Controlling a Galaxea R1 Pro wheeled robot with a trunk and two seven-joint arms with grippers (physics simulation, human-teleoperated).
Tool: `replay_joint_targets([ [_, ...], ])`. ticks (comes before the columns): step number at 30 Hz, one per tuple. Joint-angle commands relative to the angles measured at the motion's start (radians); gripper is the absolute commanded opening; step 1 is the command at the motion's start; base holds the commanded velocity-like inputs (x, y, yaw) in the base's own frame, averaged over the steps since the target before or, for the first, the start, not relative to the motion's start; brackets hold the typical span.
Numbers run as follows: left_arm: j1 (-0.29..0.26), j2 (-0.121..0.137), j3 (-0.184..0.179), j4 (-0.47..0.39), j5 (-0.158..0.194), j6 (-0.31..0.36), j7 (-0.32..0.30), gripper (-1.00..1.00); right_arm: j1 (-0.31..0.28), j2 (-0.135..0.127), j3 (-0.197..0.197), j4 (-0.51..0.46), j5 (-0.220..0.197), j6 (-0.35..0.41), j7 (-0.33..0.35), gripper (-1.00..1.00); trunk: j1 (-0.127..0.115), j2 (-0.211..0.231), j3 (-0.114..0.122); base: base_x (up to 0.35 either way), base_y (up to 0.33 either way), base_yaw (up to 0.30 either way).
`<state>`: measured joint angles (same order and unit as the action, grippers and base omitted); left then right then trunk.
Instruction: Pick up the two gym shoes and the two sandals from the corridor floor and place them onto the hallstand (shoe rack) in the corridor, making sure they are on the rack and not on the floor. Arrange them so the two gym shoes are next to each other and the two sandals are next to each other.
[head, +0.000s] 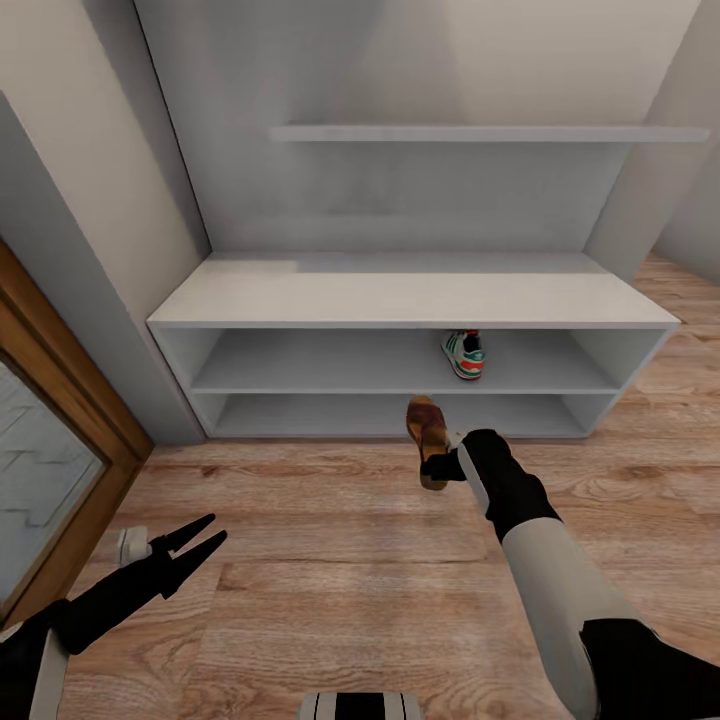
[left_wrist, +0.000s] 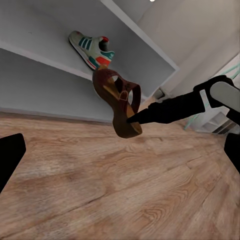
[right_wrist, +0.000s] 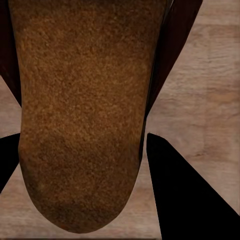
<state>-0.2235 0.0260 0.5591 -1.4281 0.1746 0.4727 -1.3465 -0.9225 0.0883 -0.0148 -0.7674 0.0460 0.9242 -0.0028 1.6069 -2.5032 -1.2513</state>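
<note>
**Sandal held off the floor before the rack**

At the left, the left gripper is seen low over the floor, its two fingers spread apart and nothing between them. The rack stands against the wall, with two open shelves under its top and one wall shelf above. On the upper open shelf, right of the middle and near the front edge, one gym shoe is set, heel pointing outward. Just in front of the rack, below that shoe, a brown sandal is held clear of the floor by the right gripper, whose fingers are closed on its heel end. In the left wrist view the sandal is tilted, sole toward the floor, the shoe behind it. In the right wrist view the sandal lies between the dark fingers
</note>
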Motion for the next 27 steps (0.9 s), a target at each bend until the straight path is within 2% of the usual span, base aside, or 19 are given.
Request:
replay_joint_targets([
  [1,0.0,0.0,-0.003,0.0,0.002,0.011,-0.003,1.0,-0.002,0.001,-0.002,0.002,0.002,0.007,-0.002,-1.0,0.0,0.0,-0.001,0.0,0.0,0.0],
  [9,0.0,-0.001,-0.06,0.0,-0.001,0.011,-0.001,1.0,-0.015,0.001,-0.001,0.008,0.002,0.094,-0.002,-1.0,0.0,0.0,-0.001,0.0,0.0,0.0],
  [15,0.0,-0.001,-0.069,0.0,-0.003,0.011,-0.001,1.0,-0.041,0.001,-0.002,0.009,0.001,0.111,-0.002,-1.0,0.0,0.0,-0.001,0.0,0.0,0.0],
  [20,0.0,-0.001,-0.071,0.0,-0.003,0.011,-0.002,1.0,-0.088,0.001,-0.002,0.03,0.0,0.115,-0.002,-1.0,0.0,0.0,-0.001,0.0,0.0,0.0],
  [27,0.0,-0.001,-0.071,0.0,-0.003,0.011,-0.001,1.0,-0.1,0.001,-0.002,0.042,0.0,0.116,-0.001,-1.0,0.0,0.0,-0.001,0.0,0.0,0.0],
])
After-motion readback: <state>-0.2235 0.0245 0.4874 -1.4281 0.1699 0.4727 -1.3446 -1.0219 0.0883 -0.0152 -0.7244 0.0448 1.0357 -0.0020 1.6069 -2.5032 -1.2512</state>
